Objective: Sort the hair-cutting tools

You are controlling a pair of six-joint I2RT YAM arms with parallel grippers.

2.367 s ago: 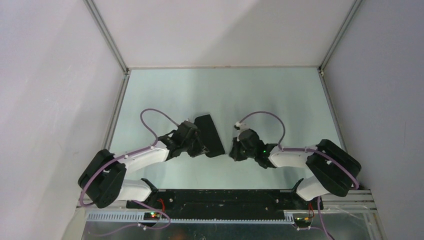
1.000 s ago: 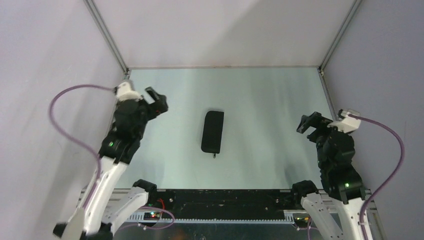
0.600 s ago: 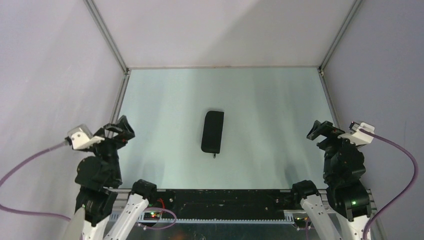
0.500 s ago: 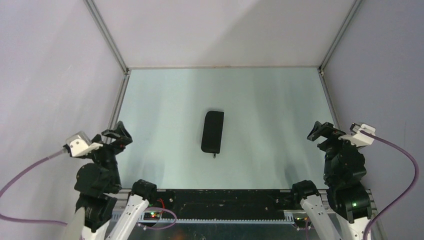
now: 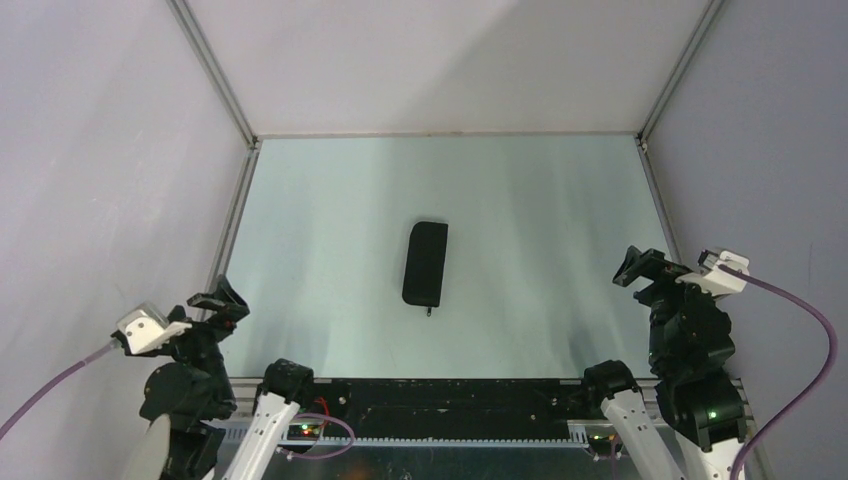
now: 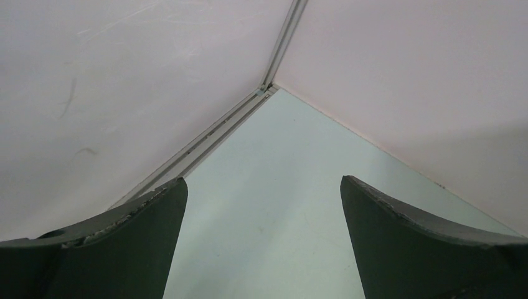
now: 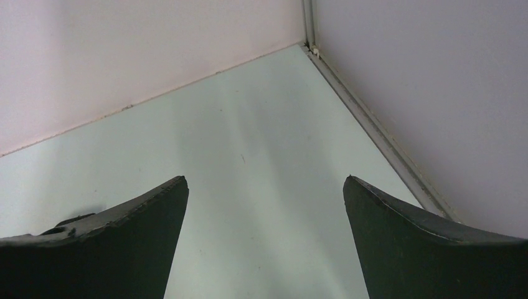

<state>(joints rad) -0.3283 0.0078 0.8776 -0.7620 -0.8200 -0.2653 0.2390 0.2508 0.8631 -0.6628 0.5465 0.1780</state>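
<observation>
Hair-cutting tools: you aren't getting them in any view, so I can't tell you where they are sitting. What you are seeing on the table (image 5: pixel 540 200) is one black zip case (image 5: pixel 425 264). It is lying flat near the middle, long axis running near-to-far with a slight lean. It is looking zipped shut from overhead, with its small pull (image 5: pixel 428 312) poking out at the near end. What it is holding, I can't tell.

Left pincer (image 5: pixel 218 298) is hanging at the near left corner, held up off the table, close to the left wall (image 5: pixel 100 180) and well apart from the case. Its jaws are standing wide, released, gripping nothing. Your left wrist view is showing the left pincer (image 6: pixel 263 180) with both dark fingers (image 6: pixel 118 243) spread. Table surface and the far left corner seam (image 6: pixel 268 90) are showing between them.

Right pincer (image 5: pixel 645 268) is hanging at the near right side, by the right wall (image 5: pixel 770 180), also well apart from the case. Its jaws are standing wide, released, nothing in them. Your right wrist view is showing the right pincer (image 7: pixel 264 179) with both fingers (image 7: pixel 118 243) spread over table surface, facing the far right corner (image 7: pixel 308 45).

A purple cable is trailing off each wrist: left cable (image 5: pixel 50 400) and right cable (image 5: pixel 800 330).
</observation>
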